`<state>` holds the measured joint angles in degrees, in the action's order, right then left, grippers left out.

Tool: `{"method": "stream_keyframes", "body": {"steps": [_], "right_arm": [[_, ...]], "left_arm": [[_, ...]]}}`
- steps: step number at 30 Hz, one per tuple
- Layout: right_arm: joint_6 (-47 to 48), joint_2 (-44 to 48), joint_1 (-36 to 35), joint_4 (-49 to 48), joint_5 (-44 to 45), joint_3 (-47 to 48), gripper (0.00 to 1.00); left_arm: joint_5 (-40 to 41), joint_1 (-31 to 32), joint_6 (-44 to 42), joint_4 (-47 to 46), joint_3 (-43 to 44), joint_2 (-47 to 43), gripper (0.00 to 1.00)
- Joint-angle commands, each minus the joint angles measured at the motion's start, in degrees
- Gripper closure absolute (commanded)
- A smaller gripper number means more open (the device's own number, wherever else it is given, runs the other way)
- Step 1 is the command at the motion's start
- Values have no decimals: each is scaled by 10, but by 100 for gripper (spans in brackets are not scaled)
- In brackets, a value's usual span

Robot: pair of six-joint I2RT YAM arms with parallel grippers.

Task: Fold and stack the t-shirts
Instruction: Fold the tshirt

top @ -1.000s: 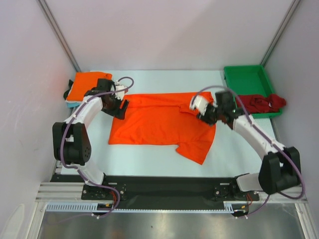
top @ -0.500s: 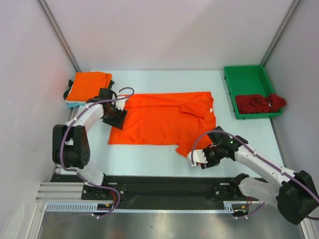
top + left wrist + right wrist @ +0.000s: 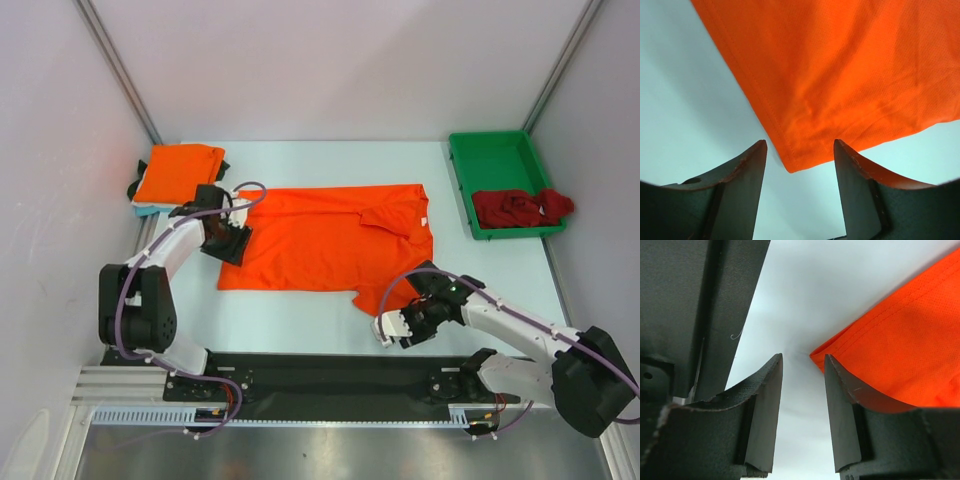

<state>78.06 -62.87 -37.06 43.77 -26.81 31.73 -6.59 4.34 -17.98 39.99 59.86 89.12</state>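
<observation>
A bright orange t-shirt (image 3: 320,240) lies spread flat mid-table. My left gripper (image 3: 233,243) is open at the shirt's left edge. In the left wrist view a hemmed corner of the shirt (image 3: 805,150) lies between its fingers (image 3: 752,165), ungripped. My right gripper (image 3: 393,326) is open and low by the near sleeve tip. In the right wrist view the orange hem (image 3: 840,347) sits just past its fingertips (image 3: 832,375). A folded orange tee (image 3: 178,170) rests on a pale blue one (image 3: 143,208) at the far left. A dark red tee (image 3: 520,207) lies crumpled in the tray.
A green plastic tray (image 3: 495,155) stands at the back right. The black base rail (image 3: 320,375) runs along the near edge, close beside my right gripper, and shows in the right wrist view (image 3: 690,300). Pale walls enclose the table on three sides.
My right arm swung from the shirt's far right shoulder down to the near sleeve, letting the cloth lie flat, then edged left. My left gripper shifted slightly along the left edge.
</observation>
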Motion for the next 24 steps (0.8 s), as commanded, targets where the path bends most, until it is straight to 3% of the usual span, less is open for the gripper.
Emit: {"method": "stream_keyframes", "body": {"steps": [1,5,7,8,9,12,18,24], "right_arm": [[4,-8,-3,-26,-3,2,57],[5,-31,-5,-33,11,-1,61],[3,-51,-6,-28,18,4,76],[2,-51,-6,-28,21,4,76],[2,-53,-6,-22,24,7,85],[-1,-51,-7,-20,37,4,99],[-70,-15,-12,-43,47,11,100],[-98,-13,-16,-45,54,9,100]], "left_arm": [[12,-1,-1,-6,-13,-32,39],[17,-6,-5,9,-14,-22,39],[7,-14,-2,18,-11,-16,39],[3,-18,-2,21,-10,-14,39],[-4,-21,-2,25,-8,-13,39],[-25,-34,-7,38,-9,-7,39],[-85,-69,-47,84,-11,20,42],[-84,-85,-56,86,-19,30,44]]}}
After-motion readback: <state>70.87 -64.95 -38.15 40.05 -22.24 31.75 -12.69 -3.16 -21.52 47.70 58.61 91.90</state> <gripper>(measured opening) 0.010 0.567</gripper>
